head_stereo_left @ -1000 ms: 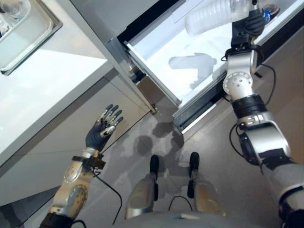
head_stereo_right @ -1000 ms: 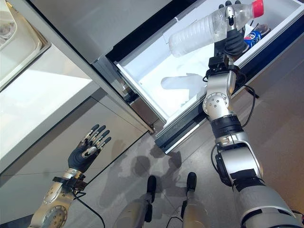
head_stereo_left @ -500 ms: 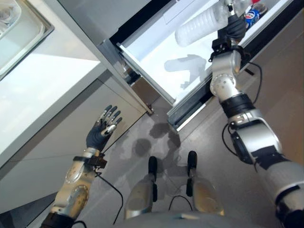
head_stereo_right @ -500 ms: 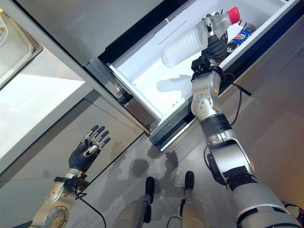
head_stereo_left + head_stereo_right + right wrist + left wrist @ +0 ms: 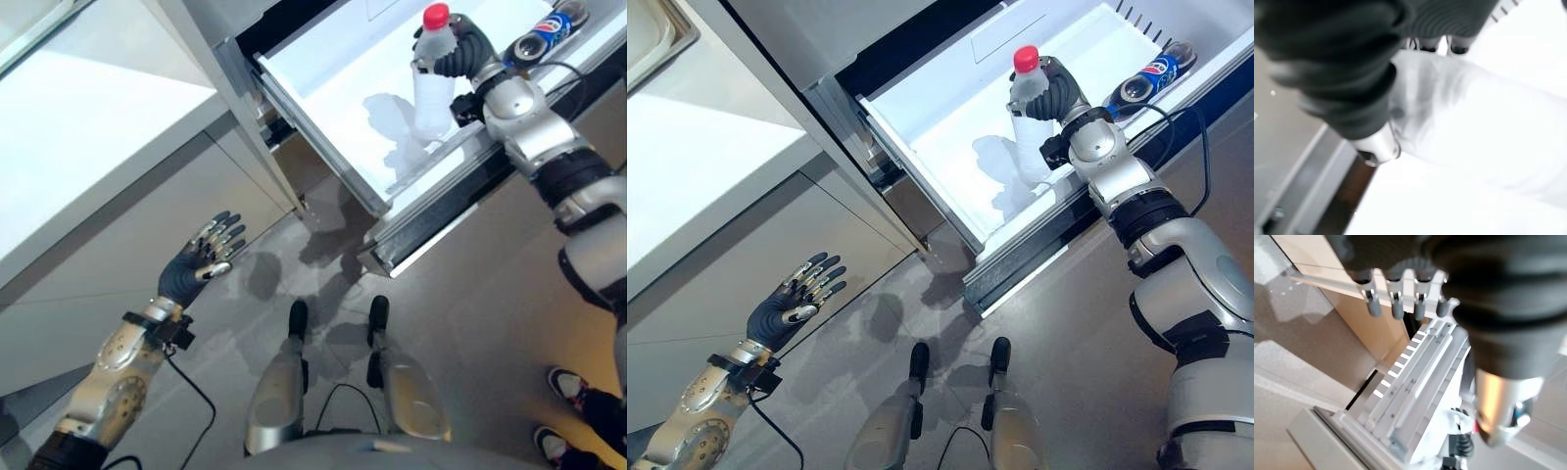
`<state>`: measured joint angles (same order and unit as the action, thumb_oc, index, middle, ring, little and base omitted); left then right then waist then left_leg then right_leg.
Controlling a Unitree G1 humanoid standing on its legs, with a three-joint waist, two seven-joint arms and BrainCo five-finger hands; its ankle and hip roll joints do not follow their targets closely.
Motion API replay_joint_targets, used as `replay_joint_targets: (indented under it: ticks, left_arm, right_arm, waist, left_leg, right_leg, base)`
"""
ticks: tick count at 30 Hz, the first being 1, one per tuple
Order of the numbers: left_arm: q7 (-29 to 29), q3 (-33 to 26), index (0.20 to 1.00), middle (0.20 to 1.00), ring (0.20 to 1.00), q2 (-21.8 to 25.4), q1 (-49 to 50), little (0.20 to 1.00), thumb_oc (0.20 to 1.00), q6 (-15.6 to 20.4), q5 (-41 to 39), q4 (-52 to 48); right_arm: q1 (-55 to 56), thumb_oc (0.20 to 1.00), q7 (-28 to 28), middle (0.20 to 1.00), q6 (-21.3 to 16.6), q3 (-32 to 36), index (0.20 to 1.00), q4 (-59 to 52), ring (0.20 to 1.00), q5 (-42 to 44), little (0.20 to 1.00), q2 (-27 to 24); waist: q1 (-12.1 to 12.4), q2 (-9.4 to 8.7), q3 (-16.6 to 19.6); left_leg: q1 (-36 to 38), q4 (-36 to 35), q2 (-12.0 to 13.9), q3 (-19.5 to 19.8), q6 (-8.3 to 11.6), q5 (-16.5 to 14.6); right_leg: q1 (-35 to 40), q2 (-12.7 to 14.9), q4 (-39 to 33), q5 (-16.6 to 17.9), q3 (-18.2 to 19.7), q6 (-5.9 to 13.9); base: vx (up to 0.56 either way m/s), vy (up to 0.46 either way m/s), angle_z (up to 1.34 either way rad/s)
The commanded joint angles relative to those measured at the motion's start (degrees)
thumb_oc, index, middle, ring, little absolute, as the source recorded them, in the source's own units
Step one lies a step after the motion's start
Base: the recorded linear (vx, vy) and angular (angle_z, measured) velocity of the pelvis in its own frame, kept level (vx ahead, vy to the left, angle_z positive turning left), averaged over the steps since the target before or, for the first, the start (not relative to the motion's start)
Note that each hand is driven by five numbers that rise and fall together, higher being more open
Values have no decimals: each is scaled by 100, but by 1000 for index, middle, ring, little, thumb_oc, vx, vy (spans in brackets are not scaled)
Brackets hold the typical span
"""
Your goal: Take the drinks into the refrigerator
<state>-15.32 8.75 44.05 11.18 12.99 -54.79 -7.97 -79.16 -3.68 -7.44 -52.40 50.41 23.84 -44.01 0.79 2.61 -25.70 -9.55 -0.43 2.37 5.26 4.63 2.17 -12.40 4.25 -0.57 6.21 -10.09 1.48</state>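
I have my right hand [image 5: 1058, 93] wrapped around the neck of a clear water bottle [image 5: 1029, 122] with a red cap, holding it upright inside the pulled-out white refrigerator drawer [image 5: 950, 157], near its front edge. This looks like the placing step; next I would set the base flat on the drawer floor and let go without tipping it. A dark soda bottle [image 5: 1141, 83] already lies in the drawer's far corner. My left hand [image 5: 789, 304] hangs spread and empty over the floor.
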Motion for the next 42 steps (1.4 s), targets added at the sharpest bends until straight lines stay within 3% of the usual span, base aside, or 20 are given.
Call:
replay_joint_targets:
  ticks: [1,8,19,27,42]
  left_arm:
    - [-234,-533,1000,1000,1000,263,467,1000,1000,117,-59,-637]
    - [-270,-702,1000,1000,1000,79,487,1000,1000,117,94,-666]
    - [-363,-911,1000,1000,1000,-28,509,1000,1000,133,153,-660]
    - [-429,-1014,1000,1000,1000,10,478,1000,1000,153,184,-669]
    - [-485,-1023,1000,1000,1000,-8,346,1000,1000,213,353,-685]
  right_arm:
    - [-1326,200,40,200,-292,-943,200,-251,200,-2229,200,-641]
    - [-1657,200,250,200,-121,-1464,200,-203,200,-3601,200,-821]
    - [-1688,200,773,200,-184,-1558,200,33,200,-3303,200,-827]
    - [-1613,200,1179,200,-270,-1980,200,-37,200,-3837,200,-887]
    - [-1467,200,1537,200,-347,-2020,200,-500,200,-3948,200,-1019]
  waist:
    - [-55,-253,100]
    - [9,-266,30]
    - [137,-287,-128]
    - [263,-295,-244]
    - [325,-273,-286]
  left_leg:
    - [80,133,-344,-22,-420,-239]
    - [24,128,-345,10,-421,-208]
    - [-107,124,-346,57,-408,-136]
    - [-200,106,-353,138,-398,-77]
    - [-199,43,-373,236,-406,-48]
  right_leg:
    - [-256,-54,1108,-954,41,212]
    - [-302,-41,1109,-952,17,223]
    - [-438,-26,1117,-904,-44,219]
    - [-503,15,1152,-905,-129,229]
    - [-463,57,1078,-909,-236,235]
  base:
    - [0,0,0]
    - [-8,0,2]
    - [-10,-5,1]
    - [-10,-13,4]
    - [-4,1,3]
